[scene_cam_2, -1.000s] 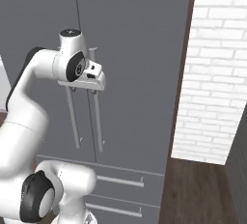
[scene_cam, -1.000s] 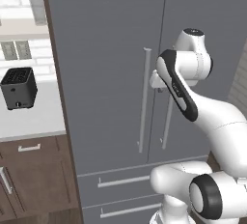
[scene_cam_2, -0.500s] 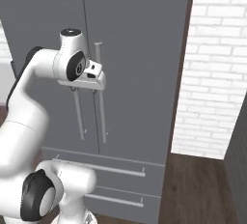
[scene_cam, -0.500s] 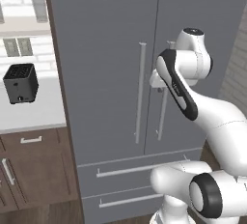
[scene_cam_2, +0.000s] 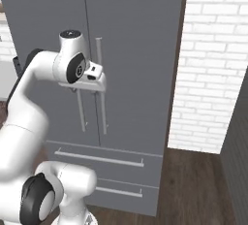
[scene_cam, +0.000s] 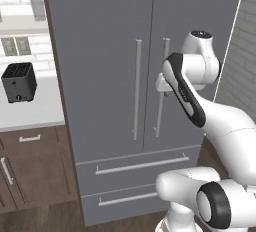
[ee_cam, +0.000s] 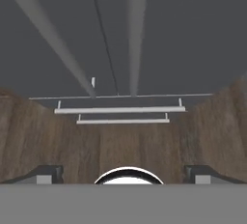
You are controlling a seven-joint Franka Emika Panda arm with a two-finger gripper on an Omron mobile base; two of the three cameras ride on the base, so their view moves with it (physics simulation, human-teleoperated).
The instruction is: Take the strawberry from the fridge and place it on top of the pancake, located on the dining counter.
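- Gripper [ee_cam: 123,175]: jaws wide apart, nothing between them; the two dark fingertips [ee_cam: 44,174] sit at the far corners of the hand view
- In the base views the hand is in mid-air in front of the fridge [scene_cam: 105,41], well short of its doors and handles
- Hand view looks down the fridge face: the two bar handles run toward the seam, two drawer pulls [ee_cam: 119,110] lie crosswise below, wood floor [ee_cam: 29,136] to either side
- Fridge: tall, matte grey, two doors shut with a thin dark seam between, long thin pale vertical handles [scene_cam_2: 101,90] either side of the seam, two drawers beneath with horizontal bars
- Left of the fridge: white worktop [scene_cam: 30,111] carrying a black toaster [scene_cam: 19,82], brown cabinets [scene_cam: 35,168] under it
- Right of the fridge: white brick wall [scene_cam_2: 213,64], dark wood floor at its foot
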